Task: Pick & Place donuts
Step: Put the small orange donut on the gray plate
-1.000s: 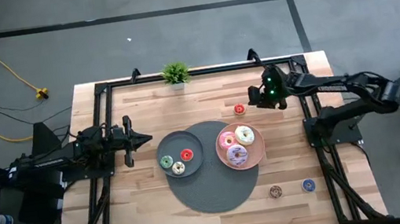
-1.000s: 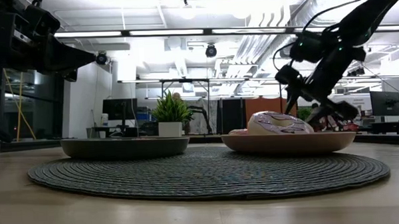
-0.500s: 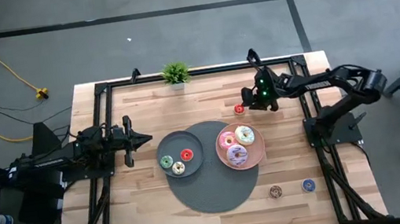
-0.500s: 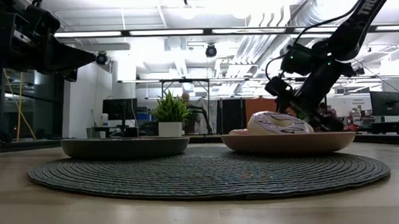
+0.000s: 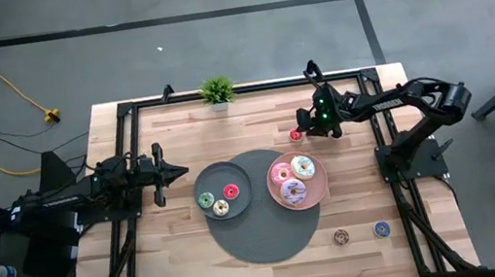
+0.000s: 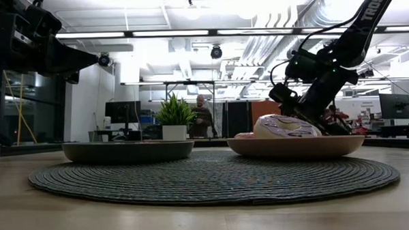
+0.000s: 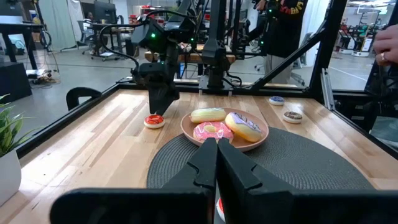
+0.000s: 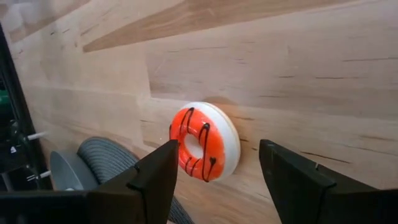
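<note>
A small red-iced donut lies flat on the wooden table, beyond the pink plate's far edge; it also shows in the high view. My right gripper is open just above it, one finger on either side, apart from it. My left gripper is shut and empty, left of the grey plate. The grey plate holds three tiny donuts: green, red and cream. The pink plate holds the pink, white and purple donuts.
Both plates stand on a round dark woven mat. A brown donut and a blue donut lie on the wood near the front right. A small potted plant stands at the far edge. A person stands in the room behind.
My right gripper has gone toward the table's left and down, closing in on the small red-iced donut on the wood. The donut has stayed where it was.
</note>
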You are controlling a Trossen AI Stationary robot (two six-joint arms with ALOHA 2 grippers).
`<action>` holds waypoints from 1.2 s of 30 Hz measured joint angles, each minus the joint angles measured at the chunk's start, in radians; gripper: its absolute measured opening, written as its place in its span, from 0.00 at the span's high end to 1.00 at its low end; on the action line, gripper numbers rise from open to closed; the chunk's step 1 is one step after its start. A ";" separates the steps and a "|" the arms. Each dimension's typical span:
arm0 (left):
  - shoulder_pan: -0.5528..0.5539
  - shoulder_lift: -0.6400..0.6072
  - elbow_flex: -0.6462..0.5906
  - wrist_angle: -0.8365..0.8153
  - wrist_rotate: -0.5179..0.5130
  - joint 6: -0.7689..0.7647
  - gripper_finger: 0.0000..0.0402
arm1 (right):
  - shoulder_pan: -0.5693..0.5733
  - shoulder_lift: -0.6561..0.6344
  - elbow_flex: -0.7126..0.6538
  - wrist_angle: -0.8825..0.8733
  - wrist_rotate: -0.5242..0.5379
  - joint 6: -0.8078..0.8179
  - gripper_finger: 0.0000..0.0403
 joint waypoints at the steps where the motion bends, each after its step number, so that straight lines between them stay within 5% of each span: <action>1: 0.000 0.000 0.000 0.000 0.000 0.000 0.99 | 0.003 0.000 0.000 0.000 0.001 0.000 0.46; 22: 0.000 0.000 0.000 0.000 0.000 0.000 0.99 | 0.046 0.001 0.000 0.021 0.019 0.018 0.49; 36: 0.000 0.000 0.000 0.000 0.000 0.000 0.99 | 0.046 0.001 -0.001 0.006 0.032 0.010 0.62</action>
